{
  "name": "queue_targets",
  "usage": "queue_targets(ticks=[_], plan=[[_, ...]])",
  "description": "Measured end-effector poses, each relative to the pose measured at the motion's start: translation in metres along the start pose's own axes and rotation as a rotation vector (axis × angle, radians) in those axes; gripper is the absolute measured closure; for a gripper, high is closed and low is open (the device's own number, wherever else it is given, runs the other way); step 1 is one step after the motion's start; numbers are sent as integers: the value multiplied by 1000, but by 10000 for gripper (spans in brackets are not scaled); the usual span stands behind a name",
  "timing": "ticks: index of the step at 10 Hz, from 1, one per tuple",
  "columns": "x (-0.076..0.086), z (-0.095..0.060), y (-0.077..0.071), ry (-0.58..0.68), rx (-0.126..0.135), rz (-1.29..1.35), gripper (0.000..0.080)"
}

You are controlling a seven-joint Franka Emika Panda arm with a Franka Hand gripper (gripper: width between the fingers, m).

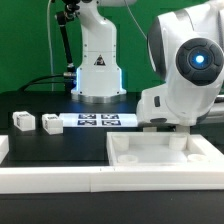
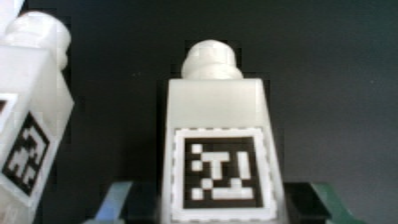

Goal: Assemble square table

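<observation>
the gripper is seen in the wrist view with its dark fingers set on either side of a white leg block. the jaws are partly drawn in around the block, but it cannot be told whether the pads are pressed against its sides or a thin gap is left.

the block's long axis is pointed straight away from the fingers. its tagged end is placed between them, and its rounded peg is turned to the far end. a black-and-white square tag is carried on the face turned toward the camera; only a block pattern is shown on it.

a second leg block is laid just beside the first, roughly parallel, with a narrow dark strip of table left between them. bare black surface is seen on the first block's other side.

in the exterior view the gripper is hidden behind the arm. the tabletop slab is laid flat just behind the barrier rail. two further leg blocks are placed at the exterior view's left, near the marker board. open table is left between them and the rail. a label on the robot base is too small to be read.
</observation>
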State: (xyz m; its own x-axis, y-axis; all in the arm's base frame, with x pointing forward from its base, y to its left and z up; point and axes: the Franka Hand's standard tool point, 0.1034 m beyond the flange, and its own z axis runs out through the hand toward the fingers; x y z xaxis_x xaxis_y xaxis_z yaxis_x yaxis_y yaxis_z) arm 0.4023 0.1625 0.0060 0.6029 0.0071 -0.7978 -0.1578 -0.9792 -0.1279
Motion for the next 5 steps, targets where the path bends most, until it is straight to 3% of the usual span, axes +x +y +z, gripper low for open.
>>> queue_targets(ticks=[4, 5], plan=[[0, -2, 0, 3, 1, -5, 512], [-3, -10, 0, -2, 5, -17, 512]])
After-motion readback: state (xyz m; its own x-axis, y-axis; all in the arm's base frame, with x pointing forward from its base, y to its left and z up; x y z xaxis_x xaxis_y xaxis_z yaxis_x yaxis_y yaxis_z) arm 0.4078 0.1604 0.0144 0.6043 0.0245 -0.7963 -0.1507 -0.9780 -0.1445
